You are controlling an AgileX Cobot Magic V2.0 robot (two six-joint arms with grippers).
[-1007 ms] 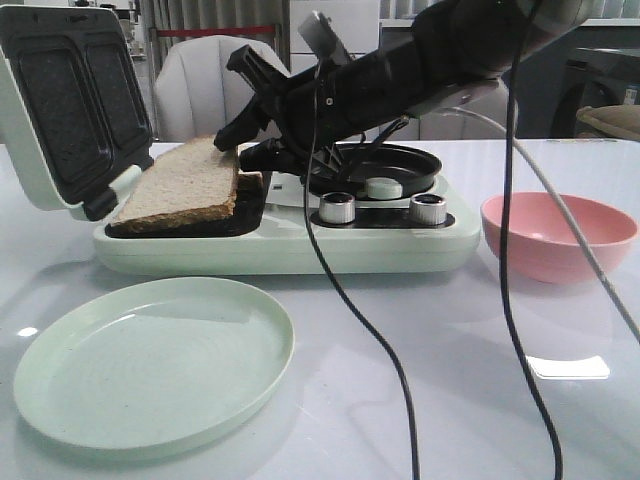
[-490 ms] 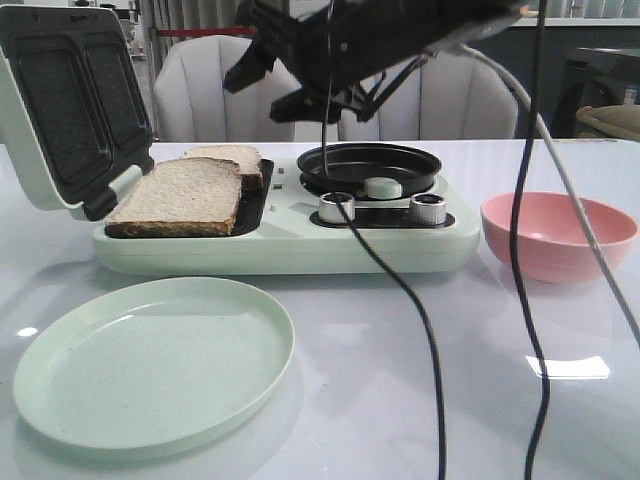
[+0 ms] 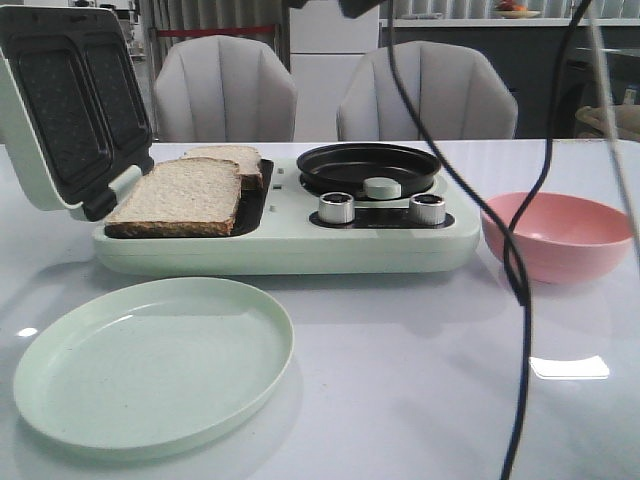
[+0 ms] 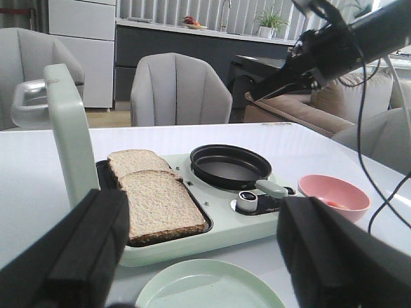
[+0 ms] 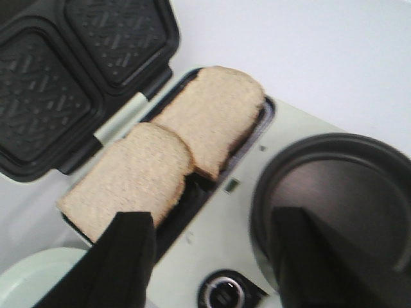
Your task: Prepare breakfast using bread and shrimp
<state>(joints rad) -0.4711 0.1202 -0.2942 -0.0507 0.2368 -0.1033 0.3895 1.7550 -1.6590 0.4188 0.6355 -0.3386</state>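
Front view: two slices of bread (image 3: 190, 193) lie in the open sandwich press of a pale green breakfast maker (image 3: 280, 240), the near slice overlapping the far one, at about ten o'clock from the table's middle. The lid (image 3: 62, 100) stands raised at the far left. A black frying pan (image 3: 368, 165) sits on the same appliance at three o'clock of the bread, with two metal knobs (image 3: 338, 207) just before it. A pink bowl (image 3: 560, 235) stands on the table at three o'clock of the appliance, and a pale green plate (image 3: 150, 360) lies at six o'clock of the bread. Neither pincer shows here; only black cables (image 3: 520, 280) hang down on the right.

Left wrist view: the left gripper (image 4: 199, 256) has its two dark fingers (image 4: 70, 250) spread wide apart, holding nothing. The bread (image 4: 154, 199) lies between them in the picture, well beyond the tips, in the press. The pink bowl (image 4: 332, 196) holds a small orange-pink bit, perhaps the shrimp (image 4: 331, 204); it is too small to be sure. The right arm (image 4: 334, 51) reaches overhead at one o'clock.

Right wrist view: the right gripper (image 5: 212, 256) looks down from above, fingers (image 5: 125, 256) apart and empty. The bread (image 5: 186, 141) lies below at about eleven o'clock of the gap between the fingers, not touched; the pan (image 5: 334, 199) is beneath the other finger.
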